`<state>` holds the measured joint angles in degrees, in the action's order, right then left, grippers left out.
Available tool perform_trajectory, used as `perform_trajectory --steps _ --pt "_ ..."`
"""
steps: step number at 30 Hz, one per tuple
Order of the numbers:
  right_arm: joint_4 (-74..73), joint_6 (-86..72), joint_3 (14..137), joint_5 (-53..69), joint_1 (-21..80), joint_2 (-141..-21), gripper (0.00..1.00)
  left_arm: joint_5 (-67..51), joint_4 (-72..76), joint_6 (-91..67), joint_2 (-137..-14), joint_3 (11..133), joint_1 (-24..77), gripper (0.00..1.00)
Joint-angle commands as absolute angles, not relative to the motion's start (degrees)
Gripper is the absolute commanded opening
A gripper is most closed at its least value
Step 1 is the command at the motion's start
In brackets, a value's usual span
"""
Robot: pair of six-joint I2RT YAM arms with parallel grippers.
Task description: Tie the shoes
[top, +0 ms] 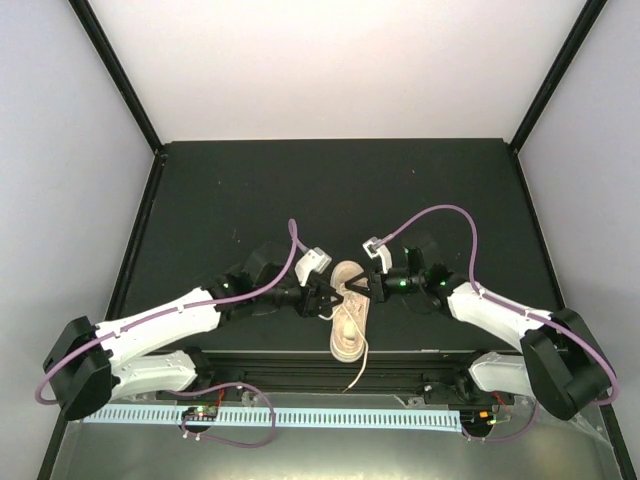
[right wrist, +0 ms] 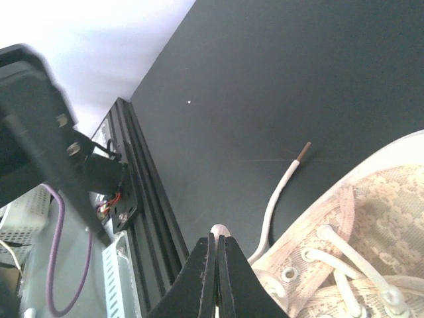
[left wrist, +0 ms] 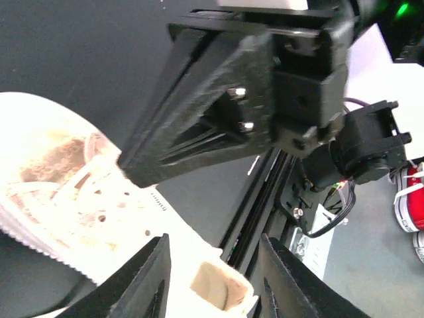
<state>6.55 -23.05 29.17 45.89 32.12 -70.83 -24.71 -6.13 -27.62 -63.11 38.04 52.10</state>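
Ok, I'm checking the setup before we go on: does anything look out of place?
The small beige-pink sneaker sits at the very near edge of the black table, and one thin off-white lace trails off it across the black rail there. Nothing else stands out.

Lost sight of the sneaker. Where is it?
Top view: the sneaker lies at the near edge of the table, between the left end effector and right end effector.

Beige-pink, lace-patterned sneaker (top: 349,318) with off-white laces (right wrist: 339,257); black table (top: 330,190); purple cables (top: 441,210).
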Motion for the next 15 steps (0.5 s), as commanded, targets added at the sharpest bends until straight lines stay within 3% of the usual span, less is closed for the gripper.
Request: perform_trajectory --steps 1,9,12,15 --pt "10.6 -23.0 28.5 50.1 32.3 -69.4 0.02 -35.4 -0.7 -18.1 -64.7 36.2 45.9 0.36" --pt "11.4 -23.2 28.6 52.3 32.3 -70.0 0.02 -44.4 0.7 -10.5 -72.4 37.1 40.4 0.37" --pt "11.6 -23.2 28.7 52.7 32.3 -70.3 0.02 -45.1 0.7 -9.1 -75.3 37.6 40.3 0.29" --pt "11.7 -23.2 28.8 53.2 32.3 -70.4 0.02 -45.9 1.3 -8.2 -76.5 38.0 40.3 0.28"
